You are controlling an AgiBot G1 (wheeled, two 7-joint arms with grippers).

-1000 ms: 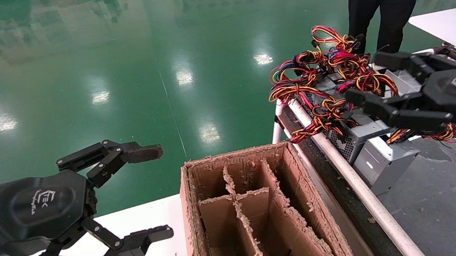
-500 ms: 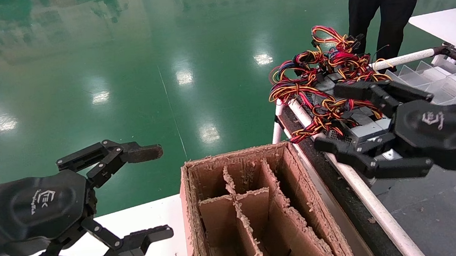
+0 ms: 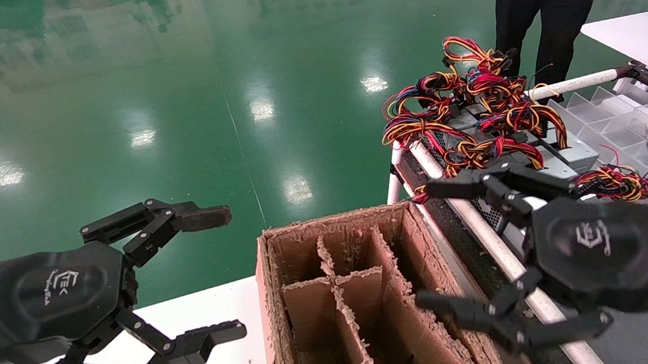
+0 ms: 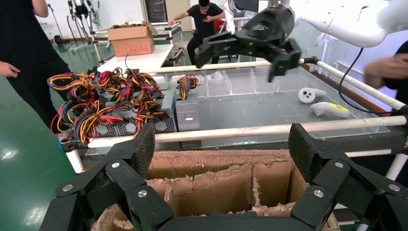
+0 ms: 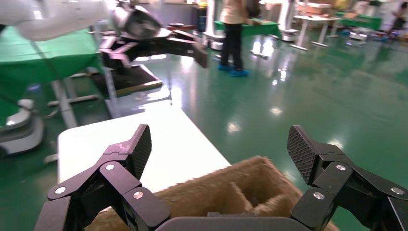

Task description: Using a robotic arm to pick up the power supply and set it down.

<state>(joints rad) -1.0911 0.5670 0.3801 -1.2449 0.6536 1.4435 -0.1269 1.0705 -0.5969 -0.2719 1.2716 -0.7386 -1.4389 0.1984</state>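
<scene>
Here, right gripper (image 3: pixel 430 243) (jaws wide) at carton (image 3: pixel 367 294) edge

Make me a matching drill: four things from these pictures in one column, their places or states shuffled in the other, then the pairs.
1. left gripper
2. right gripper
3. cardboard box
4. power supplies

A. split by dividers, nothing in the cells that show
B. open, over the white table
C. open, over the box's right edge
D. piled on the rack, wires tangled

Pairs: 1-B, 2-C, 3-A, 4-D
</scene>
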